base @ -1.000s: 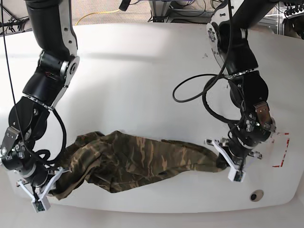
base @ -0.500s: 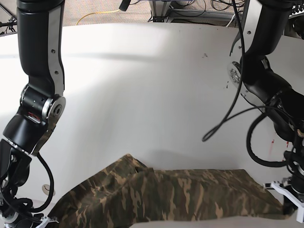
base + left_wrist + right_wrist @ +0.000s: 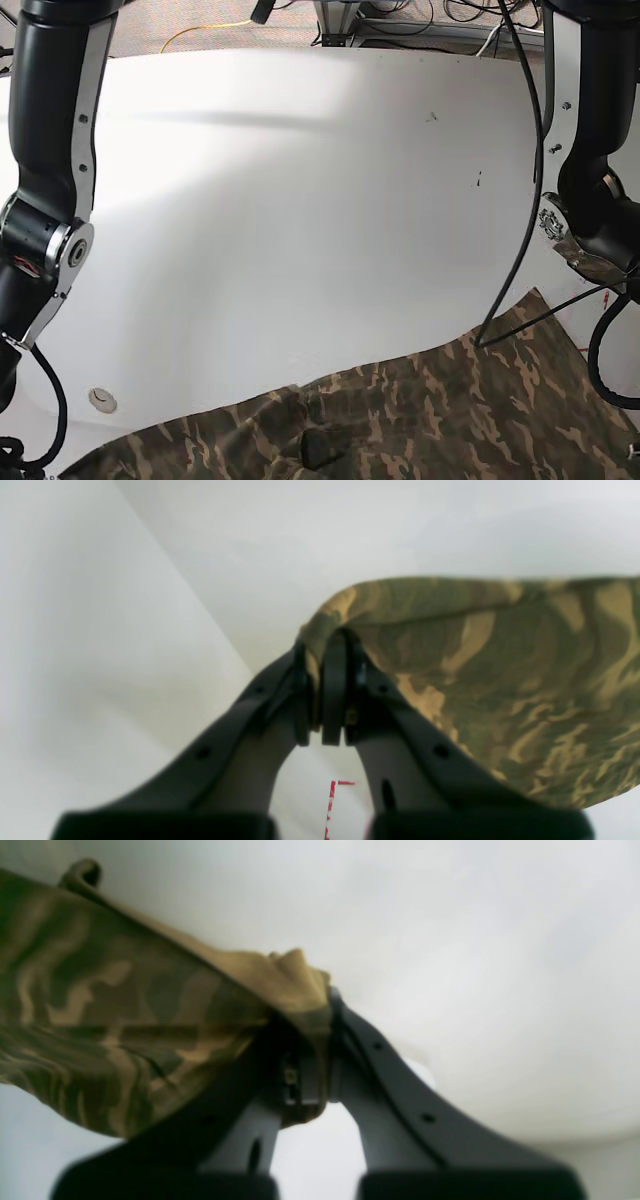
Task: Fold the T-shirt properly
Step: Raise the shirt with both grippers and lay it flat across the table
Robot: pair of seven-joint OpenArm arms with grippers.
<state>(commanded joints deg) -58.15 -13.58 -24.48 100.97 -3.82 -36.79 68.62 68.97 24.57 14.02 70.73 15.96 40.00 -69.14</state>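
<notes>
White table [image 3: 300, 200] lies beneath; the T-shirt [image 3: 450, 420] (soft, limp) is clamped at opposite edges by left gripper [image 3: 325, 700] and right gripper [image 3: 312, 1060].

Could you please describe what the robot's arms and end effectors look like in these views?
Both arms are glossy black with silver-grey side plates and round joint housings; the left arm trails loose black cables. The left end effector has dark, matt, tapering fingers with small round holes; the right end effector looks alike.
</notes>
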